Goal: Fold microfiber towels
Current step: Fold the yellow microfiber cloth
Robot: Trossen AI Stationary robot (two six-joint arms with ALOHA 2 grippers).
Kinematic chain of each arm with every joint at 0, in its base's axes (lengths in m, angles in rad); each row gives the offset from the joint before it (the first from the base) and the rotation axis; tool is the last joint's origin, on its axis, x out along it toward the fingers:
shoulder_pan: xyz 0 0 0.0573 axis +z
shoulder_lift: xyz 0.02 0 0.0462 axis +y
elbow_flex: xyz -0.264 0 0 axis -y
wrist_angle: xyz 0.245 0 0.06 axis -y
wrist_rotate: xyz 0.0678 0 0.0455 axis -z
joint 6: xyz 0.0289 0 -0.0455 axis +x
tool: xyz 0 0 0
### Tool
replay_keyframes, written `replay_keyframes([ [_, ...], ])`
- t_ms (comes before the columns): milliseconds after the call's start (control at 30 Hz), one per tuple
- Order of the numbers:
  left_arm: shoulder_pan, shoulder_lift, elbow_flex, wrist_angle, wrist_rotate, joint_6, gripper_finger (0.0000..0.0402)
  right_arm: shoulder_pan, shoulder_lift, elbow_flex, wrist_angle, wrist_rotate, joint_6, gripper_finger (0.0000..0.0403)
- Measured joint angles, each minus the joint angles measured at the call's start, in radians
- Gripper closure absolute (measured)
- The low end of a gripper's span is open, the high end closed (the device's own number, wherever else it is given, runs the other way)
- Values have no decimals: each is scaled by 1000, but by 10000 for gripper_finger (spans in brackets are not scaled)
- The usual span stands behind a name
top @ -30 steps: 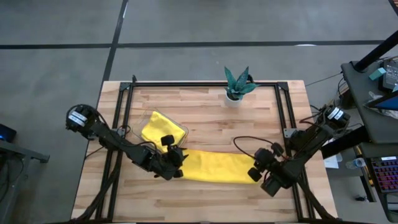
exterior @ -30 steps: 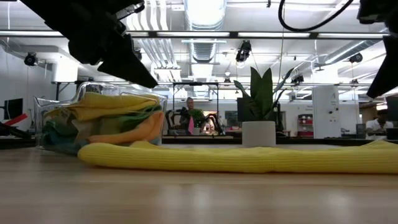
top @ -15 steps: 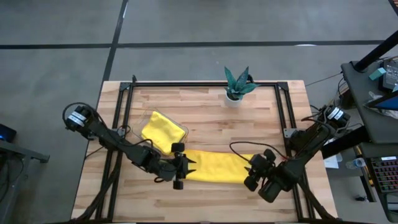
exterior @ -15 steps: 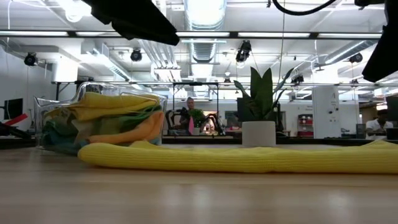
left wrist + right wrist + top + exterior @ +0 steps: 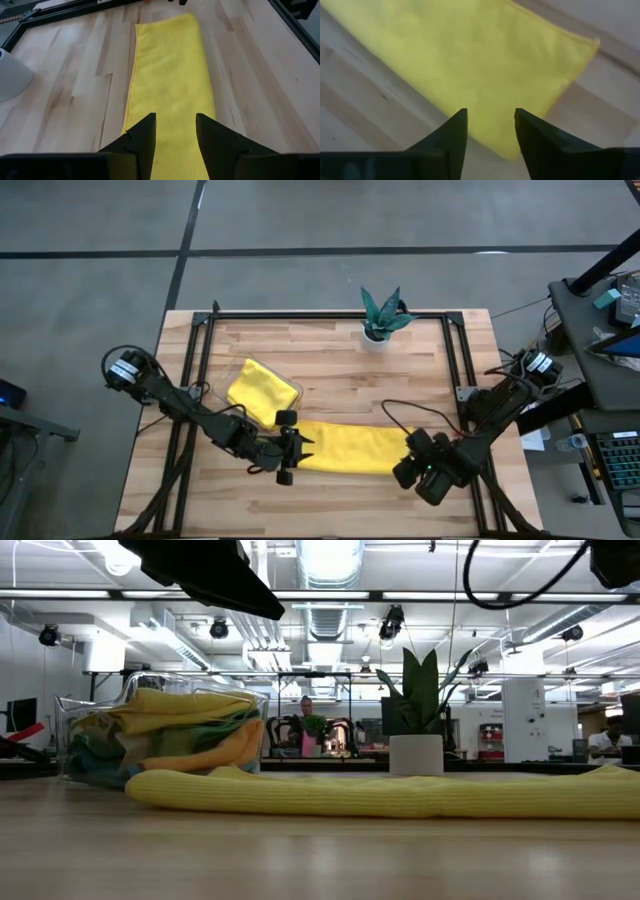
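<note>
No writing or brand could be read on anything in view. A yellow towel [image 5: 345,448], folded into a long narrow strip, lay flat across the near middle of the wooden bench [image 5: 330,350], its long edges straight and its ends squared. The left tool [image 5: 291,448] hung over the strip's left end, its two dark fingers [image 5: 145,137] parted with the cloth showing in the gap, gripping nothing. The right tool [image 5: 410,458] stood over the strip's right end, likewise part open and empty, a corner of the towel lying just beyond its fingers [image 5: 454,134]. Both arms reached in low and slanted from the bench's outer sides, elbows out past the black frame. Just behind the strip's left end sat a clear plastic tray [image 5: 70,715] holding more towels [image 5: 165,730], yellow on top with orange, green and blue beneath. A small plant [image 5: 383,315] in a white pot stood at the far edge, well apart from the strip. Bare wood lay open between strip and plant, and along the near edge.
</note>
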Motion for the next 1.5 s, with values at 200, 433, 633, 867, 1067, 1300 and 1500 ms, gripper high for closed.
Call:
replay_keyframes([
  [200, 0, 0, -1, 0, -1, 4, 277, 2, 0, -36, -8, -68, 60, 190],
  [433, 0, 0, -2, 0, -3, 6, 277, 2, 0, -74, -12, -141, 95, 142],
  [633, 0, 0, -3, 2, -7, -2, 277, 18, 0, -72, 5, -187, 154, 131],
  [867, 10, 0, -3, 10, -13, 46, 277, 17, -3, -82, -15, -188, 164, 131],
  [1067, 8, 0, 2, 22, -14, 57, 277, 18, -1, -127, -20, -115, 241, 131],
  [1300, 7, 0, -5, 22, -14, 51, 277, 18, -1, -201, 35, -76, 287, 131],
  [1500, 7, 0, -5, 27, -14, 56, 277, 18, 10, -262, 166, -33, 281, 131],
])
